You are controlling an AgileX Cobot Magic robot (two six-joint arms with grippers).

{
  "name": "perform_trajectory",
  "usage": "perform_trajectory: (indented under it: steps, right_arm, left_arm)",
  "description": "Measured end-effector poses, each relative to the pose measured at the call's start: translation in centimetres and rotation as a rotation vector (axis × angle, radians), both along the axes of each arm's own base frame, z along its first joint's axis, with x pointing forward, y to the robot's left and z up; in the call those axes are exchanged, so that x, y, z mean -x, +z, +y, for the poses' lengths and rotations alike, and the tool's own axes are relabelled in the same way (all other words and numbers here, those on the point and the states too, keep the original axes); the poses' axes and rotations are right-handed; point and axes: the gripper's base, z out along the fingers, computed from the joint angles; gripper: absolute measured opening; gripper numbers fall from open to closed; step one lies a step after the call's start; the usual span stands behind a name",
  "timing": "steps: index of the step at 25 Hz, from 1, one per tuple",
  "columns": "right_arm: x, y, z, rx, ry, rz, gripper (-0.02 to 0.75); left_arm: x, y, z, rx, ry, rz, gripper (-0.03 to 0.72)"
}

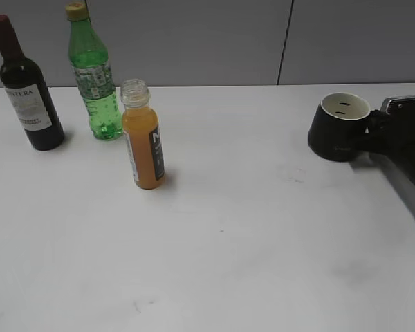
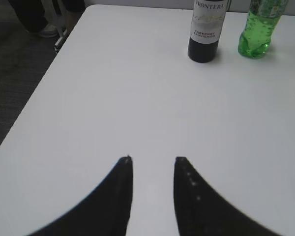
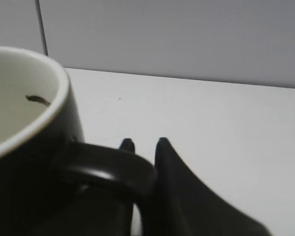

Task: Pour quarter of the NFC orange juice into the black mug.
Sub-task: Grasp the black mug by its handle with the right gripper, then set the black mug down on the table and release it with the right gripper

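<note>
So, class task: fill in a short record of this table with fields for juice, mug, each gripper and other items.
juice: NFC bottle, uncapped, upright, untouched
mug: black mug, at the table's right, empty as far as visible
right gripper: closed on the mug's handle
left gripper: part open, empty, over bare table
other items: wine bottle, green bottle, back left

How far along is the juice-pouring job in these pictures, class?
Done: the NFC orange juice stands uncapped and nearly full. In hand: the right hand closes on the black mug handle. Left: the left hand, empty, must lift the bottle; nothing is poured.
</note>
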Motion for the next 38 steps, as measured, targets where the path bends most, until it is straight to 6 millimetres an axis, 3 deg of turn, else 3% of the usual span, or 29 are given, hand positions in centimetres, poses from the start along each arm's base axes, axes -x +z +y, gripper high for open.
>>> perform_trajectory:
  steps: [2,14,18,22,26,31,38]
  right_arm:
    - [0.0,0.0,0.0,-0.003,0.002,-0.002,0.06]
    - [-0.2,0.2,0.0,-0.004,-0.001,-0.003,0.06]
    - [0.0,1.7,0.2,0.006,0.012,0.005,0.056]
    - [1.1,4.5,1.3,0.011,0.037,-0.025,0.056]
    - [2.9,6.6,4.1,0.007,0.103,-0.043,0.056]
    - [5.9,7.9,8.7,-0.009,0.213,-0.03,0.056]
    - [10.4,7.4,15.0,-0.021,0.386,0.036,0.056]
  left_arm:
    - [0.0,0.0,0.0,0.0,0.0,0.0,0.231]
    - [0.0,0.0,0.0,0.0,0.0,0.0,0.231]
    - [0.0,0.0,0.0,0.0,0.0,0.0,0.231]
    - [0.0,0.0,0.0,0.0,0.0,0.0,0.231]
    - [0.0,0.0,0.0,0.0,0.0,0.0,0.231]
    - [0.0,0.0,0.0,0.0,0.0,0.0,0.231]
    - [0.0,0.0,0.0,0.0,0.0,0.0,0.231]
